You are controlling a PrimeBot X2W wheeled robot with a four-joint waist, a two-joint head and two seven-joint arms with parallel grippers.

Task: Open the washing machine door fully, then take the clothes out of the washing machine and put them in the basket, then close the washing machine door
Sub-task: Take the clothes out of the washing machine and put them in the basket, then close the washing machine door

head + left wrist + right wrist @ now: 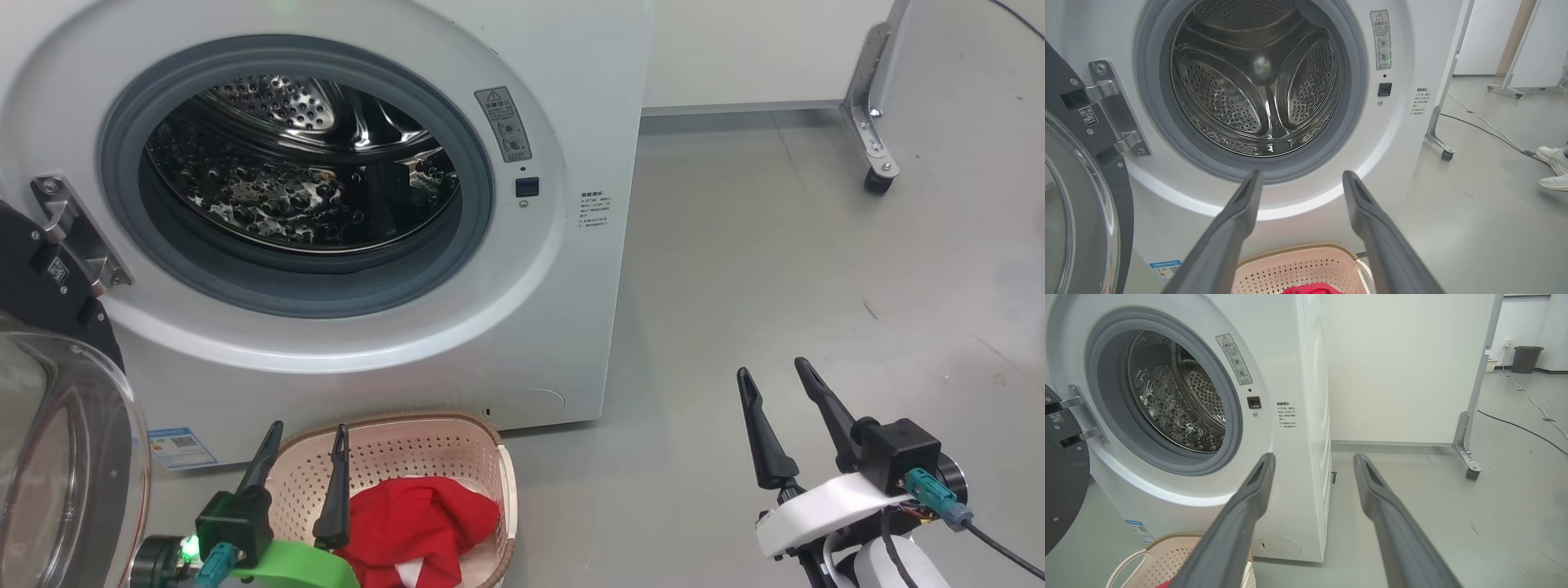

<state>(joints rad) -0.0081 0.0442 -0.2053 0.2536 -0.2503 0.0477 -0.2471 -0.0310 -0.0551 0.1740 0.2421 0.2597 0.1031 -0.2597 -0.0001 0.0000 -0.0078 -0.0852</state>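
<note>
- Straight ahead of your robot stands the washer, its mouth uncovered, so you look past the grey ring onto the perforated steel drum.
- At the left edge, the door stands wide open on its hinge, with the black rim uppermost and the clear bowl bulging toward you.
- On the floor just in front of the washer, below the opening, sits the basket, beside the blue label.
- Inside the basket lie the clothes, a red heap with a white patch, bunched toward the near side.
- Your left gripper hovers over the basket's left part, fingers spread, nothing between them, tips toward the washer front.
- Your right gripper hangs well to the right over grey floor, likewise spread and empty.
- Far right, a panel's castor foot rests on the floor.
- In the left wrist view, a person's white shoes show at the right edge.
</note>
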